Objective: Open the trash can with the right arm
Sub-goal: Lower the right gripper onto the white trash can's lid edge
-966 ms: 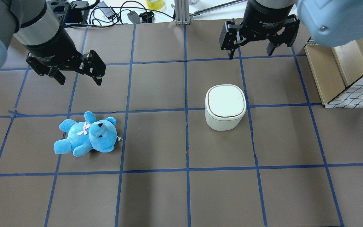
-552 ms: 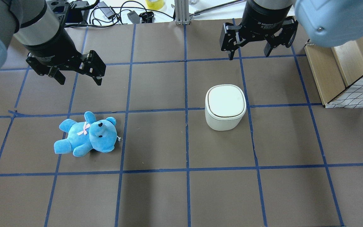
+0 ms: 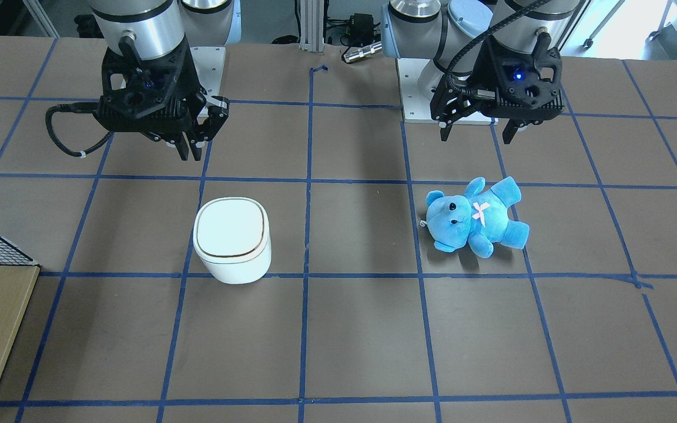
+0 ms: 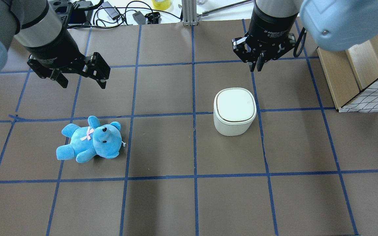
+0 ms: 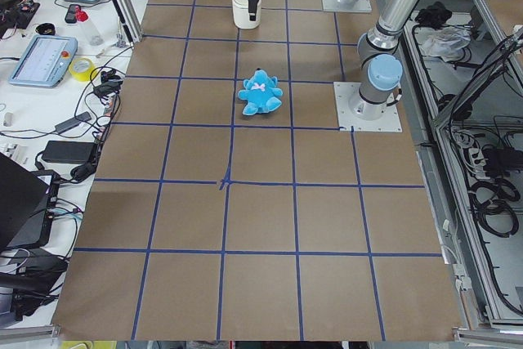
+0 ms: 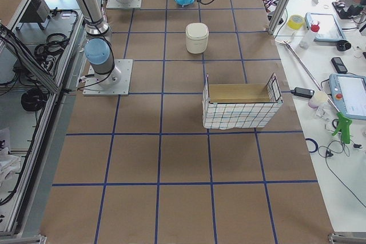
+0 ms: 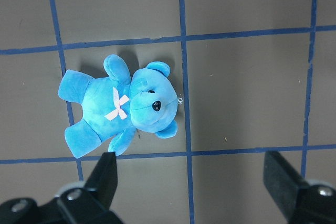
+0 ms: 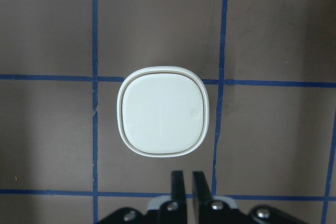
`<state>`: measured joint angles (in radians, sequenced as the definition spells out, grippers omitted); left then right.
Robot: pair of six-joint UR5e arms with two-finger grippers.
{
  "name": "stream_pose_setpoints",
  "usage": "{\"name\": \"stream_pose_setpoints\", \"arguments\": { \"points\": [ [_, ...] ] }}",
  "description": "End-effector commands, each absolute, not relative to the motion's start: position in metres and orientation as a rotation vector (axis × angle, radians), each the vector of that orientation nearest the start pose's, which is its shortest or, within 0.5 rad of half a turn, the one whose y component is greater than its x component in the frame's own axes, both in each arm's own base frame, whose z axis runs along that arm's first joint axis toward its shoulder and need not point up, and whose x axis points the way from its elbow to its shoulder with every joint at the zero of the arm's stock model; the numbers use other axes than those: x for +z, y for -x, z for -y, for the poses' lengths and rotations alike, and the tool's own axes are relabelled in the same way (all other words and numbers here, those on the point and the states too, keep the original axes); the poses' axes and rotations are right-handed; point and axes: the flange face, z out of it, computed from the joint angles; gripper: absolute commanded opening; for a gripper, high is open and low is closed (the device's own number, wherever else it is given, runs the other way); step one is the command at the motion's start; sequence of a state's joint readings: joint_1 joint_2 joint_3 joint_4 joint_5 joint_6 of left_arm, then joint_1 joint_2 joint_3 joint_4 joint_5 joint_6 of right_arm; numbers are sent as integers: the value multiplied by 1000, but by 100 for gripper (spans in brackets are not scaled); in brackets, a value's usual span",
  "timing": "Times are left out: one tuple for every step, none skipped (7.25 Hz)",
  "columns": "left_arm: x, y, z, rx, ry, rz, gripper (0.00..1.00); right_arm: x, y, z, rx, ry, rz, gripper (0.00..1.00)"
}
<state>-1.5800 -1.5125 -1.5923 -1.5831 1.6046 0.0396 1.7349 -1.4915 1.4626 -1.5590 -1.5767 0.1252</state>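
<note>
The white trash can (image 4: 235,111) stands on the brown table with its flip lid shut; it also shows in the front view (image 3: 233,238) and in the right wrist view (image 8: 161,111). My right gripper (image 4: 256,67) hangs above the table just beyond the can, apart from it, its fingers closing but still slightly apart and empty. It shows in the front view (image 3: 188,154) and in the right wrist view (image 8: 188,174). My left gripper (image 4: 82,83) is open and empty, hovering above and behind a blue teddy bear (image 4: 90,140); it also shows in the left wrist view (image 7: 191,177).
A wire-mesh box (image 4: 356,75) with wooden panels stands at the table's right side, near my right arm. The teddy (image 7: 121,106) lies on its back left of the can. Cables and small gear (image 4: 110,13) lie past the far edge.
My right gripper has nearly shut from wide open and shifted slightly toward the trash can. The left arm, the can and the teddy have not moved.
</note>
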Motion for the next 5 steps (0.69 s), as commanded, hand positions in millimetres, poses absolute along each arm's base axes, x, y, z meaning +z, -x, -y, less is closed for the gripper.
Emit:
{"name": "stream_pose_setpoints", "arguments": {
  "points": [
    [504,134,468,-37,-73,-3106,100,451,-218,497,78,65,-3150,0],
    [504,134,468,-37,-73,-3106,100,426,-219,503,43,68,-3148,0],
    [504,134,468,-37,-73,-3106,100,399,-222,513,14,70,-3144,0],
    [504,134,468,-37,-76,-3106,100,371,-222,517,28,70,-3145,0],
    [504,134,468,-37,-76,-3106,100,346,-221,512,54,70,-3148,0]
  ]
}}
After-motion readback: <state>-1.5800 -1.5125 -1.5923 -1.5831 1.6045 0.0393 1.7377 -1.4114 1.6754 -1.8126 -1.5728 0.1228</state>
